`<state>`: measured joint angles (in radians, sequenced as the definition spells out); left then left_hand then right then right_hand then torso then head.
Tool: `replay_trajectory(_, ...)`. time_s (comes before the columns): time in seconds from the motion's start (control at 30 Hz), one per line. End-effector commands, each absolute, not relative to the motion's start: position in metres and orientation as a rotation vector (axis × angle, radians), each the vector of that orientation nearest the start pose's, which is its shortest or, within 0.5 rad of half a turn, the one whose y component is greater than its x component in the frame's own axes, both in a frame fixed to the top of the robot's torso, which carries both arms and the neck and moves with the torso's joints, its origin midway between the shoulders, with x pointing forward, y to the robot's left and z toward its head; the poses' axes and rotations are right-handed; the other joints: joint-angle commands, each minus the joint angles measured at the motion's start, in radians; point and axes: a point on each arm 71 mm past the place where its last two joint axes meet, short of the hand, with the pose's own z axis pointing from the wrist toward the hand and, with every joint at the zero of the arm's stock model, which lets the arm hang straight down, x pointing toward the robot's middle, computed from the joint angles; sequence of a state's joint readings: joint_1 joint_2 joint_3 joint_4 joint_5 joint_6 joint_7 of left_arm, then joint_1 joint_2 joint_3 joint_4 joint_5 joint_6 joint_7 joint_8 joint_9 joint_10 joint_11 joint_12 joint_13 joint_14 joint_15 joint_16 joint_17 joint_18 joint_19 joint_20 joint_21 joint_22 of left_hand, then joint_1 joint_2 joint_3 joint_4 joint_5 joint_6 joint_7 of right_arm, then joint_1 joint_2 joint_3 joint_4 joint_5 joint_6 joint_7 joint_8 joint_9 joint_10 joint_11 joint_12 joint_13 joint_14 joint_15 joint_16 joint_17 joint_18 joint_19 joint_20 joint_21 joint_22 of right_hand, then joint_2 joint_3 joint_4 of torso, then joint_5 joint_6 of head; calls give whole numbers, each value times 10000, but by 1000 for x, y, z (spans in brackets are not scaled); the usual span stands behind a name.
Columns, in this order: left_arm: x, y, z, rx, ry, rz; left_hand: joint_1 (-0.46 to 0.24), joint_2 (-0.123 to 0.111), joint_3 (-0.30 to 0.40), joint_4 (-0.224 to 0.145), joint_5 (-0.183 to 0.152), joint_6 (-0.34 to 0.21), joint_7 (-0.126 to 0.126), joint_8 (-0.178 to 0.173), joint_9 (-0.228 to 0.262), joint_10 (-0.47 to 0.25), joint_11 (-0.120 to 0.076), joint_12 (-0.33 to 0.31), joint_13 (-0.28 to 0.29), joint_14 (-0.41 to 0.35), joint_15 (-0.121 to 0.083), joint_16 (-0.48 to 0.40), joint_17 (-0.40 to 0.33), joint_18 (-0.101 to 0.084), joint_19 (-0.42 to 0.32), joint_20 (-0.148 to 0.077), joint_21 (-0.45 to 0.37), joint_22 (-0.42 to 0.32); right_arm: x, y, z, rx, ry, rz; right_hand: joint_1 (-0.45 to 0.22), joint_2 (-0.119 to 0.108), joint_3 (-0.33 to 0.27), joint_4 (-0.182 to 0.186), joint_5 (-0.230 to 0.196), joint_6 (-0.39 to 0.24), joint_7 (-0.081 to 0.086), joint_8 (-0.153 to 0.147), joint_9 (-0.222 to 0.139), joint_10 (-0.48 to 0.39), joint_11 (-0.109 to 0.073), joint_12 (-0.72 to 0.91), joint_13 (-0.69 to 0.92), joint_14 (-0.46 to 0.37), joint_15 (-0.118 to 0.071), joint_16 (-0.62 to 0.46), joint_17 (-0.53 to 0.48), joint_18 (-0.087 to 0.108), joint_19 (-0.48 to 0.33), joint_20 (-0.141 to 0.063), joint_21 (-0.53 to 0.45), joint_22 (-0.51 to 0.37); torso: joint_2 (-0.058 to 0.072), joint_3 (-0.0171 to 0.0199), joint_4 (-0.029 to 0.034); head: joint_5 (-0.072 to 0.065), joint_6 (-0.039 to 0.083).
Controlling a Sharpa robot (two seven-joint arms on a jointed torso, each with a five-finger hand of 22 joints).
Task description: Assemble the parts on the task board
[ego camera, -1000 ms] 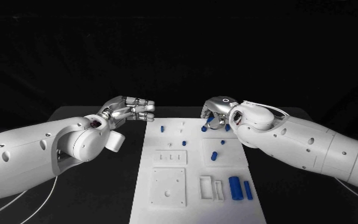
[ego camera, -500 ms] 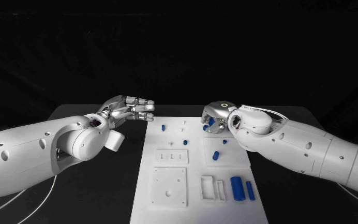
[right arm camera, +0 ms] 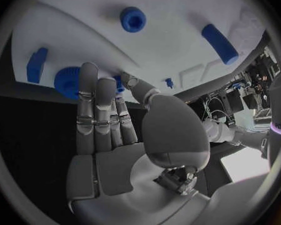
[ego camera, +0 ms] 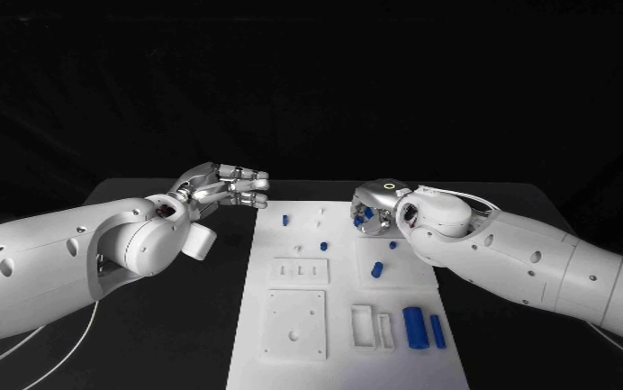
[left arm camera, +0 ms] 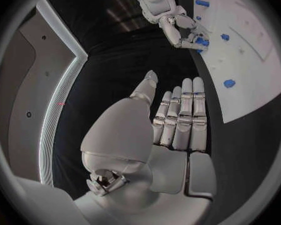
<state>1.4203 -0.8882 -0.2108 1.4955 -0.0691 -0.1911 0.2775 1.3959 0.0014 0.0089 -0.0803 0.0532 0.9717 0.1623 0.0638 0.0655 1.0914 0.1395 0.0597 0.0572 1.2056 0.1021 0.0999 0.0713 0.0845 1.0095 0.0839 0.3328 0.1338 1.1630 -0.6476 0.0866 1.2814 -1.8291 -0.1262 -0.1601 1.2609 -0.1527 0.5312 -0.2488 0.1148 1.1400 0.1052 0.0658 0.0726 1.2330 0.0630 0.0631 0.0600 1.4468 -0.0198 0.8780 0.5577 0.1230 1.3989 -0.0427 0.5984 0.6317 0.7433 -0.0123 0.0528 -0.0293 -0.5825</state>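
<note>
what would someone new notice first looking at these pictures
The white task board stands out first, a pale strip down the middle of the black table, dotted with small blue parts. Next come the two big white arms: the right robot hand reaches down onto the board's far right corner among blue parts there, while the left robot hand hangs off the board's left side, holding nothing.
</note>
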Motion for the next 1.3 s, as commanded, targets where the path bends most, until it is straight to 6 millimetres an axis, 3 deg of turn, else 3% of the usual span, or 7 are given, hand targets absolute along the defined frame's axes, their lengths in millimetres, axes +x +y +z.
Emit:
replay_trajectory(0.03, 506, 236, -137, -9254, 15786, -14646, 8, 35, -53, 5, -27, -33, -7, 0, 2, -17, -20, 8, 11, 28, -3, -16, 13, -44, -29, 8, 41, -15, 533, -170, -186, -4436, 16565, 3332, -6, 164, 112, 41, -115, 174, -16, -18, 23, 296, -76, -47, 21, -23, -84, 58, 3, -25, -27, -89, 71, 143, 36, 2, 3, 74, -49)
replay_trajectory(0.37, 507, 236, -137, -9261, 15781, -14620, 11, 44, -52, 5, -25, -24, -7, -2, 1, -8, -25, 8, 11, 40, -9, -9, 13, -44, -22, 1, 53, -18, 531, -165, -181, -4270, 15961, 3510, 175, 440, 502, 178, -517, 787, -159, 39, 132, 978, -315, -10, 77, -29, -272, 163, 93, -85, -88, -262, 266, 618, 76, -9, 12, 83, -5)
replay_trajectory(0.57, 508, 238, -137, -9295, 15731, -14533, 39, 39, -53, -21, -26, -25, -8, -4, -1, -8, -25, 7, 11, 42, -12, -7, 11, -47, -22, -6, 80, -26, 528, -163, -175, -3985, 15459, 3637, 223, 435, 400, 148, -563, 1150, -253, -10, 351, 1365, -456, -28, 92, -19, -379, 127, 70, -201, -154, -392, 308, 925, 98, -17, 3, 94, 65)
replay_trajectory(0.9, 511, 241, -137, -9327, 15676, -14430, 56, 44, -51, -42, -26, -23, -10, -5, -1, -2, -26, 6, 10, 44, -13, -7, 9, -49, -30, -9, 97, -31, 531, -149, -164, -3124, 14333, 3815, 280, 380, 271, 233, -625, 1181, -266, -18, 443, 1396, -478, -30, 74, -5, -402, 112, 24, -236, -113, -429, 102, 1426, 139, -22, 15, 73, 179)
replay_trajectory(1.13, 510, 238, -137, -9302, 15707, -14470, 66, 60, -46, -59, -26, -22, -8, -4, -1, -1, -27, 7, 10, 45, -15, -7, 9, -48, -37, -12, 119, -35, 534, -135, -159, -2600, 13685, 4056, 293, 277, 481, 280, -630, 1212, -278, -20, 420, 1420, -477, -31, 73, -3, -413, 117, 15, -219, -79, -436, 28, 1676, 191, -60, 96, 15, 212)
replay_trajectory(1.17, 510, 238, -137, -9298, 15713, -14474, 66, 60, -46, -59, -26, -22, -8, -4, -1, -1, -27, 7, 10, 45, -15, -7, 9, -48, -37, -12, 119, -35, 534, -133, -159, -2588, 13662, 4089, 293, 275, 485, 283, -630, 1212, -278, -20, 419, 1420, -477, -31, 73, -4, -413, 117, 14, -219, -78, -436, 21, 1689, 194, -51, 85, 19, 208)
replay_trajectory(1.3, 509, 237, -136, -9262, 15729, -14515, 76, 66, -42, -80, -23, -24, -5, -6, -2, -4, -25, 5, 10, 42, -14, -7, 9, -49, -49, -13, 138, -38, 534, -124, -159, -2570, 13608, 4227, 305, 257, 511, 330, -631, 1219, -278, -19, 411, 1417, -478, -33, 72, -2, -412, 124, -5, -219, -33, -434, -170, 1975, 238, -86, 127, 22, 243)
